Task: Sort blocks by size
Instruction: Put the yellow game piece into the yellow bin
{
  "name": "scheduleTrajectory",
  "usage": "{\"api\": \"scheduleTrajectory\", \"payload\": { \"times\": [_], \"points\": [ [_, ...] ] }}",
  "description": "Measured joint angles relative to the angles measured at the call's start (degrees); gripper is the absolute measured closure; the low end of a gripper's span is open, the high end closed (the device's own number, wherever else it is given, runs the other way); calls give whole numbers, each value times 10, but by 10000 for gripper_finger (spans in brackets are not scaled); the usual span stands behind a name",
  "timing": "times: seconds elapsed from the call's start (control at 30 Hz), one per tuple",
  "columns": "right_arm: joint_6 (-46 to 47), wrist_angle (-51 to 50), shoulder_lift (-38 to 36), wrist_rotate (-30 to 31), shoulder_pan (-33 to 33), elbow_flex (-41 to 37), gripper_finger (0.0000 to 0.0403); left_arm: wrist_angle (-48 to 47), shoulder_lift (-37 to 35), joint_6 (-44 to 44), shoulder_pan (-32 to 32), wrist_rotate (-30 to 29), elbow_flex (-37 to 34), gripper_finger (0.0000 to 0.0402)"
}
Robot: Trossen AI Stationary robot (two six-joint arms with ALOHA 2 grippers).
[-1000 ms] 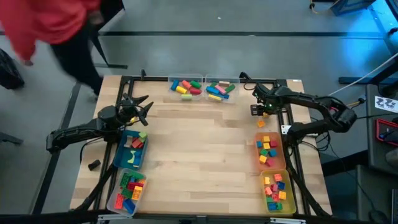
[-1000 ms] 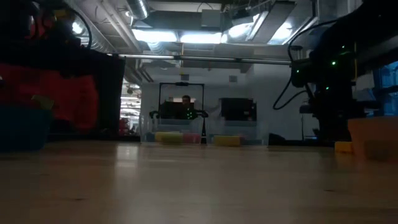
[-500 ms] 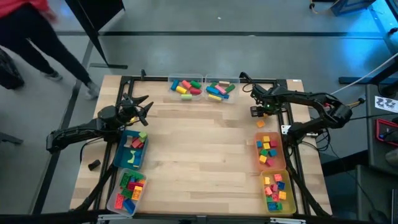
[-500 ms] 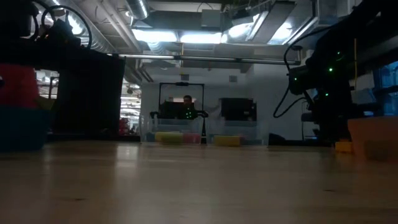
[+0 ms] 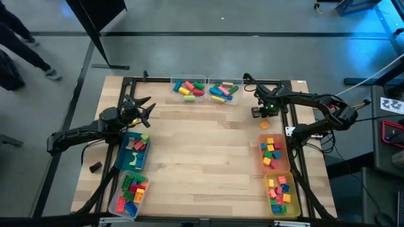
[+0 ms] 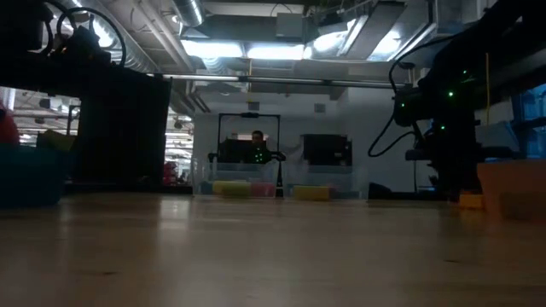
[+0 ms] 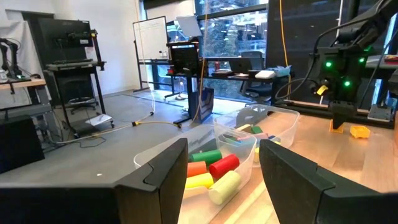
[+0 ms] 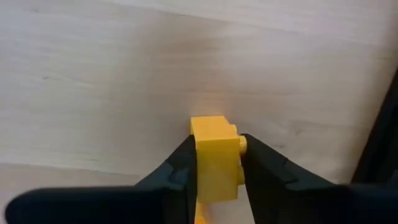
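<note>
Table [image 5: 202, 157]: we see a pale wooden top, bare across its middle.
Upper edge: two clear bins [image 5: 205, 89] side by side, holding long blocks.
Left side: a blue bin [image 5: 124, 157], with a clear bin [image 5: 116, 203] below it.
Right side: an orange bin [image 5: 261, 154], a yellow bin [image 5: 292, 189] below it, and one loose orange block [image 5: 264, 125] just above them.

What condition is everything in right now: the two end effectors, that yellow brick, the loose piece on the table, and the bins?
Right end effector: shut on the yellow brick, above the table's far right.
Yellow brick: pinched between the fingers.
Left end effector: open, holding nothing, beside the blue bin.
Orange block: lying loose on the table.
Blue bin: holds blocks.
Orange bin: holds blocks.
</note>
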Motion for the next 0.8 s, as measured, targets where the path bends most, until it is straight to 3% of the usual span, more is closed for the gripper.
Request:
{"api": "scheduleTrajectory", "payload": {
  "times": [0.23,0.47,0.63,0.8],
  "points": [
    [-1,-10,-9,-43,1,13,307,0,0,0,0,0,0,217],
    [-8,-75,-16,-72,17,96,307,0,0,0,0,0,0,217],
    [2,-177,-16,-74,78,169,307,0,0,0,0,0,0,217],
    [70,-292,-16,-88,170,247,307,0,0,0,0,0,0,217]
  ]
}}
